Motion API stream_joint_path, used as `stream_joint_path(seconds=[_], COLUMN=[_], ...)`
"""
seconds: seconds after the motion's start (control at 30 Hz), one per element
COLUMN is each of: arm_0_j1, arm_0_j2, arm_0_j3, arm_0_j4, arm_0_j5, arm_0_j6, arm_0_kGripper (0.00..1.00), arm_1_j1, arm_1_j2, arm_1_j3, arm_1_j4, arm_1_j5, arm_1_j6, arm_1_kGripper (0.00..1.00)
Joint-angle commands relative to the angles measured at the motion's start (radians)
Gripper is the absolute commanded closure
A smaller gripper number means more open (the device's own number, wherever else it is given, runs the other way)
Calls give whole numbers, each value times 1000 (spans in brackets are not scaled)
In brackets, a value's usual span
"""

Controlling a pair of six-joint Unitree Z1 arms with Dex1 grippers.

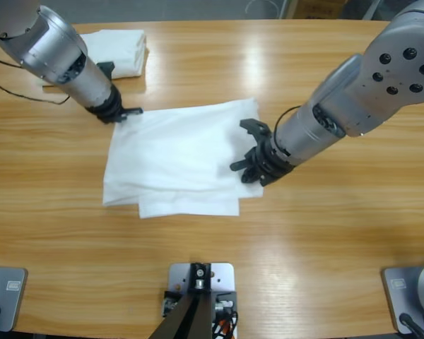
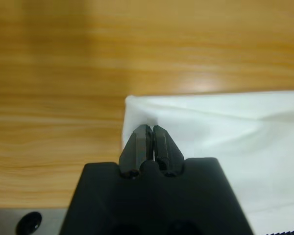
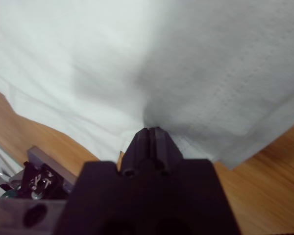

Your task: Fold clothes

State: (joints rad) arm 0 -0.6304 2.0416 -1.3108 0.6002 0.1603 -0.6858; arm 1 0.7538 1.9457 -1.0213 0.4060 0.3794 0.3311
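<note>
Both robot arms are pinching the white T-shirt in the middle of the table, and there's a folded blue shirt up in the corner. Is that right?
Not quite: the folded shirt at the table's far corner is white, not blue, as the high view shows. Also, only the right gripper is shut on the white T-shirt in the middle.

Two silver-grey arms (image 1: 60, 60) – rounded shells, dark screw holes, black grippers (image 1: 258, 161), thin black cable
</note>
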Motion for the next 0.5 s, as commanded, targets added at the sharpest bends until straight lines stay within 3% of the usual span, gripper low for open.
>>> stream_joint_path(seconds=[0.03,0.2,0.5], arm_0_j1=[-121,-143,-64], arm_0_j2=[-7,43,52], arm_0_j3=[-153,-104,-32], arm_0_j4=[-4,5,29], arm_0_j5=[-20,-30,12], arm_0_j6=[-9,-50,-66], arm_0_kGripper=[1000,1000,1000], arm_1_j1=[7,7,7], arm_1_j2=[54,50,52], arm_1_j3=[48,52,70], arm_1_j4=[-6,-7,-16], arm_1_j5=[-19,-20,-20], arm_1_j6=[13,11,9], arm_1_kGripper=[1000,1000,1000])
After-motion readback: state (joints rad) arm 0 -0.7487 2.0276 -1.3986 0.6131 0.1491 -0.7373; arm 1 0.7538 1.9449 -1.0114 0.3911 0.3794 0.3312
